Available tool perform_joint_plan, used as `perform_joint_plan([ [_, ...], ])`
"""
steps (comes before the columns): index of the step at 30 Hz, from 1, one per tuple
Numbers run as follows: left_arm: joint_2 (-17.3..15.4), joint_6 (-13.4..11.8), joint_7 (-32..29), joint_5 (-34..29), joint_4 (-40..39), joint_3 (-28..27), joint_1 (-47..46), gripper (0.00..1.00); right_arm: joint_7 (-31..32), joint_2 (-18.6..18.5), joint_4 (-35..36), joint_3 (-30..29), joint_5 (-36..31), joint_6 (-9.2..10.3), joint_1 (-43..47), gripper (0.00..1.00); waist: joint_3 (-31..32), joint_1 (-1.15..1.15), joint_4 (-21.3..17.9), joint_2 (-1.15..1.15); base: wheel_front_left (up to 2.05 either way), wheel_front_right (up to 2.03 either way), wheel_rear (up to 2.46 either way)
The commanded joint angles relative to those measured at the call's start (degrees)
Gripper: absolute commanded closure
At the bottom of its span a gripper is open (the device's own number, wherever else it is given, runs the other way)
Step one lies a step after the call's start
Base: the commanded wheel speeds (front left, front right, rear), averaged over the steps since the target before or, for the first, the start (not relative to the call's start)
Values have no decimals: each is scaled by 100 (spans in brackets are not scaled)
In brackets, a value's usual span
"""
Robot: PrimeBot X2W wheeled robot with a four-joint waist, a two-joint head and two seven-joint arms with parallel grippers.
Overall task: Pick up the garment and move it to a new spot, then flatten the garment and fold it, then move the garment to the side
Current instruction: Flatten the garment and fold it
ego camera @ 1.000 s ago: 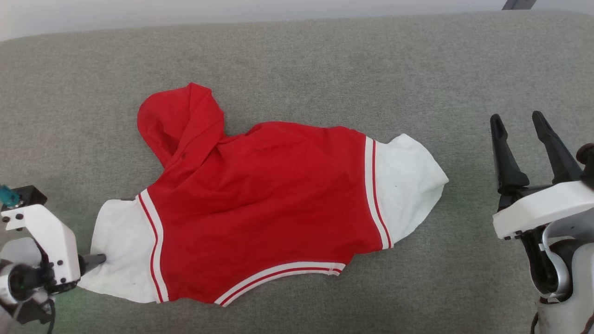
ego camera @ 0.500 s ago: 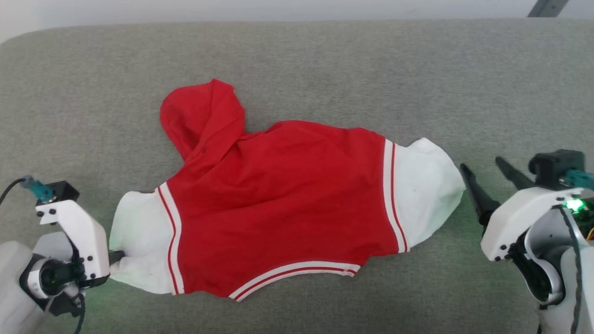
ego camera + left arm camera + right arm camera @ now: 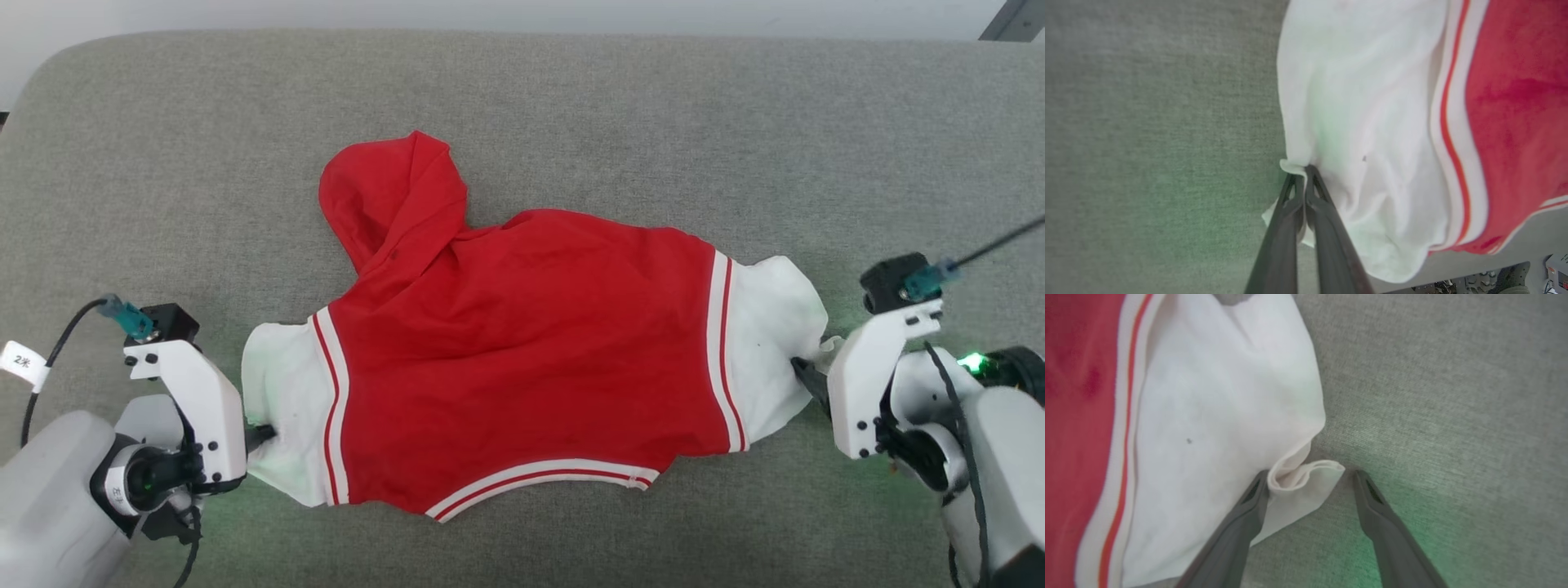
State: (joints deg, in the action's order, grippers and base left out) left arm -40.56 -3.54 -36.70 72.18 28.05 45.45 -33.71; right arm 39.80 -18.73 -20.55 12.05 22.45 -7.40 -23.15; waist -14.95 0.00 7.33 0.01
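Across the middle of a grey woven cushion (image 3: pixel 571 106), got the garment (image 3: pixel 522 359) lying spread out, hood toward the far edge, white sleeves out to either side. Got the left gripper (image 3: pixel 1304 173) pinched tight on the left sleeve's edge, cloth bunched at the tips. Got the right gripper (image 3: pixel 1310 474) spread wide, straddling a folded corner of the right sleeve, not clamped on it. Green glow on the weave beside both. Past the cushion's rounded far edge, a pale strip of room (image 3: pixel 490 12) plus a dark strut (image 3: pixel 1012 20) top right.
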Motion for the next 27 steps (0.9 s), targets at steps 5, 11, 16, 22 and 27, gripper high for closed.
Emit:
perform_joint_plan([
  [5,96,-36,56,-15,-110,34,-31,100,405,-3,-323,485,546,-28,44,100,42,0,14,-1,0,0,0],
  [11,-209,-196,16,-49,-516,-117,-198,100,577,-242,238,467,1236,-22,-299,100,181,0,-43,-1,0,0,0],
  [16,-590,-506,-106,-24,-1176,-321,-373,100,712,-402,934,403,1769,-9,-445,100,337,0,-179,-1,0,0,0],
  [22,-998,-948,-380,5,-2059,-610,-730,100,747,-360,1509,69,2312,-9,-765,100,564,0,-312,-1,0,0,0],
  [27,-1198,-1148,-542,-49,-2399,-813,-1150,100,682,-232,1612,-285,2405,-9,-1242,100,771,0,-428,-1,0,0,0],
])
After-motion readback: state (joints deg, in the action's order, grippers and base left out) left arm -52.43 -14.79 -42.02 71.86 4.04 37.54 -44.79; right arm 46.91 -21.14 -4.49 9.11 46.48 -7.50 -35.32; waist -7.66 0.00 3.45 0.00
